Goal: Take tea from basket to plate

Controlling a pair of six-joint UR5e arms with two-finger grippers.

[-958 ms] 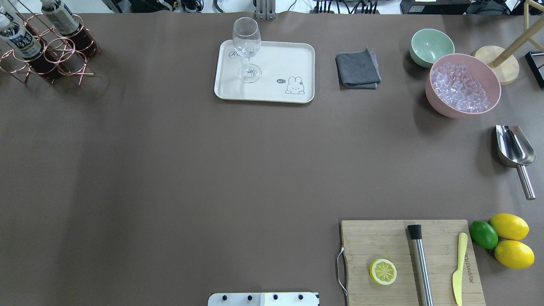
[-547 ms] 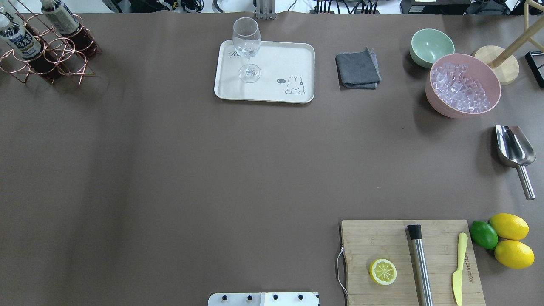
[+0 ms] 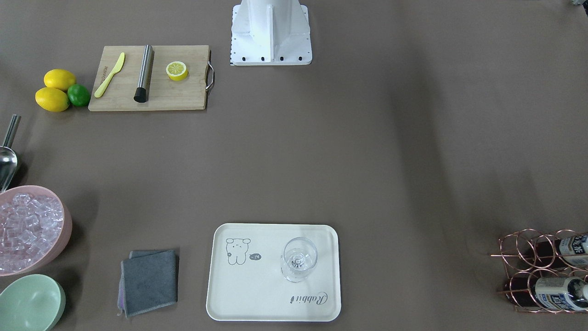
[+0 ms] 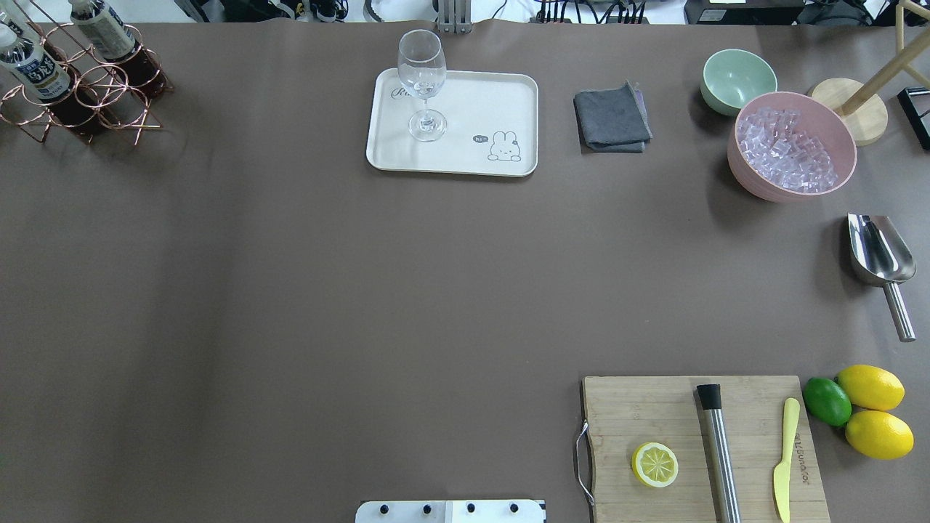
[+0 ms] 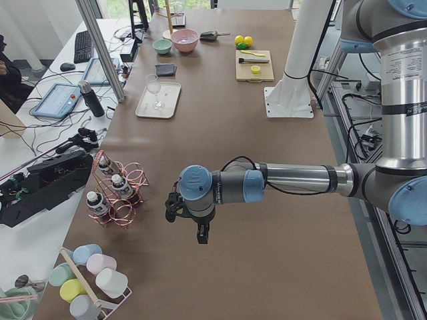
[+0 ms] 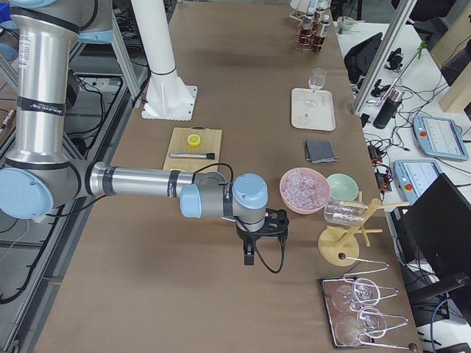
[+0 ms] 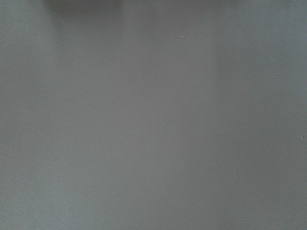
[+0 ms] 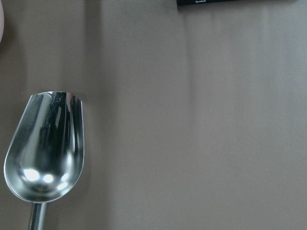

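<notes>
How open the jaws are on the left arm and right arm cannot be told. Tea is kept in the basket, far left corner. It should be lifted straight up, then set beside the glass on the plate.

Near my right gripper I see a glossy, mirror-smooth metal scoop on the matt brown table cover.
</notes>
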